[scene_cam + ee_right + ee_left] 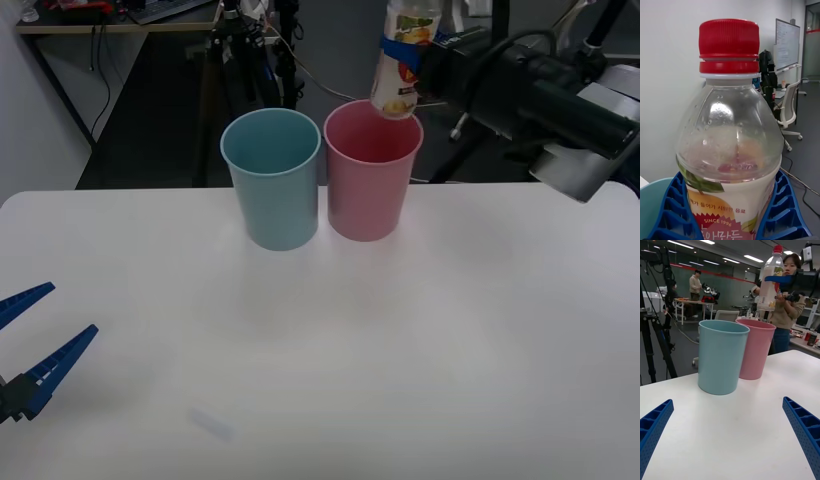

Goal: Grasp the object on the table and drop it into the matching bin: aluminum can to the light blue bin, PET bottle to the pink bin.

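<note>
PET bottle [402,62] red-capped, near upright above pink bin [370,184]; light blue bin [273,180] apparently touching.

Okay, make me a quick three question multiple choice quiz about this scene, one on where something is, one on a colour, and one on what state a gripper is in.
1. Where is the PET bottle?
A. Lying on the table
B. Held in the air above the pink bin
C. Inside the light blue bin

2. What colour is the bottle's cap?
A. Red
B. Green
C. White

3. How is the left gripper?
A. Shut on the bottle
B. Shut on a bin
C. Open, low over the table

Answers:
1. B: the right gripper holds the bottle over the rim of the pink bin, beside the light blue bin.
2. A: the right wrist view shows a red ribbed cap.
3. C: its blue fingers are spread apart over the white table, holding nothing.
</note>
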You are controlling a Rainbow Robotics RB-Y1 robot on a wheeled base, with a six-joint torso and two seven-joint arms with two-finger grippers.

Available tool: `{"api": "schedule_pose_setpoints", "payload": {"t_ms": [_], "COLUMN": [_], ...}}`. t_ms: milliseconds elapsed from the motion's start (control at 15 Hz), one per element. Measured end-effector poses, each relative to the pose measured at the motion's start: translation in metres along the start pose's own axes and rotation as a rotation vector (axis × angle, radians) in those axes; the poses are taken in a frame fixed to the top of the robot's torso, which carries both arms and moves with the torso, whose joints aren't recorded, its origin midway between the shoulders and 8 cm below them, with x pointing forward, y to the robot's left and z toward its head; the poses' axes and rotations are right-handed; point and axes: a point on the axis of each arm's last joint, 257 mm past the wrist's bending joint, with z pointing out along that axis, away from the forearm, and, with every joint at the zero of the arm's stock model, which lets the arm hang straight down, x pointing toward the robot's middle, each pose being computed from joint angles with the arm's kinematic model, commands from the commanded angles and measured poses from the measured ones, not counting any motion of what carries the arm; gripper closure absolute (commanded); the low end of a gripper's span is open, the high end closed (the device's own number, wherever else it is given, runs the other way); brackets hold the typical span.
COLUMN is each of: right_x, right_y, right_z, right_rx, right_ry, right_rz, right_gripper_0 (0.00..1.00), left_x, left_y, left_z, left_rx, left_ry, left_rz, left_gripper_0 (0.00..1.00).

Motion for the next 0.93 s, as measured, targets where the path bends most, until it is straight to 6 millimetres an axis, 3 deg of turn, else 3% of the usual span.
{"api": "schedule_pose_setpoints", "payload": {"t_ms": [533, 600, 667, 733, 800, 867, 933], "right_x": [0.017, 0.017, 0.018, 0.018, 0.019, 0.02, 0.02], "right_y": [0.01, 0.01, 0.01, 0.011, 0.012, 0.012, 0.011], "right_z": [0.025, 0.025, 0.025, 0.026, 0.026, 0.026, 0.026], "right_rx": [0.018, 0.018, 0.018, 0.017, 0.017, 0.019, 0.02], "right_ry": [0.015, 0.016, 0.017, 0.018, 0.018, 0.02, 0.021], "right_rz": [-0.046, -0.05, -0.054, -0.057, -0.06, -0.063, -0.064], "right_gripper_0": [1.0, 0.95, 0.85, 0.38, 0.14, 0.0, 0.0], "left_x": [0.0, 0.0, 0.0, 0.0, 0.0, 0.0, 0.0], "left_y": [0.0, 0.0, 0.0, 0.0, 0.0, 0.0, 0.0], "left_z": [0.0, 0.0, 0.0, 0.0, 0.0, 0.0, 0.0], "left_rx": [0.0, 0.0, 0.0, 0.0, 0.0, 0.0, 0.0], "left_ry": [0.0, 0.0, 0.0, 0.0, 0.0, 0.0, 0.0], "left_rz": [0.0, 0.0, 0.0, 0.0, 0.0, 0.0, 0.0], "left_gripper_0": [0.0, 0.0, 0.0, 0.0, 0.0, 0.0, 0.0]}}
